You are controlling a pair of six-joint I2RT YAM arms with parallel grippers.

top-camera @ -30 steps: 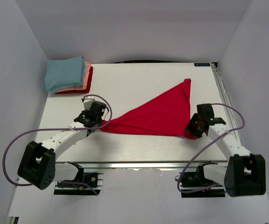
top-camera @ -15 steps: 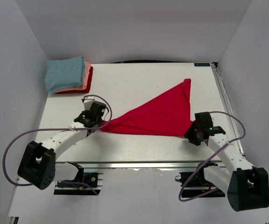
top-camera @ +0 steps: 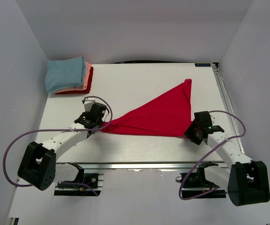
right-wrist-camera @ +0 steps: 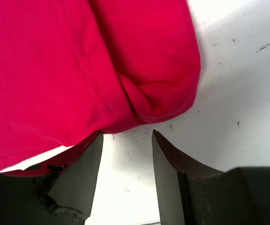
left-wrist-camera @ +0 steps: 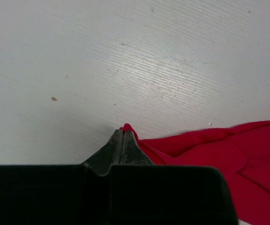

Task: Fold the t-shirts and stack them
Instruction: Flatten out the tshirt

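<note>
A bright red t-shirt (top-camera: 156,116) lies stretched in a triangle across the white table (top-camera: 135,84). My left gripper (top-camera: 97,123) is shut on its left tip; the wrist view shows the red cloth (left-wrist-camera: 209,150) pinched between the closed fingers (left-wrist-camera: 120,145). My right gripper (top-camera: 192,131) is open at the shirt's near right corner, its fingers (right-wrist-camera: 170,159) just short of the folded hem (right-wrist-camera: 153,101), holding nothing. A stack of folded shirts, light blue (top-camera: 65,73) on top of salmon-pink (top-camera: 83,84) and red (top-camera: 74,91), sits at the far left corner.
White walls close in the table on the left, back and right. A metal rail (top-camera: 226,98) runs along the table's right edge. Purple cables loop from both arms near the front edge (top-camera: 135,164).
My right gripper has moved slightly down and toward the shirt's near right corner. The left gripper and the shirt have stayed put.
</note>
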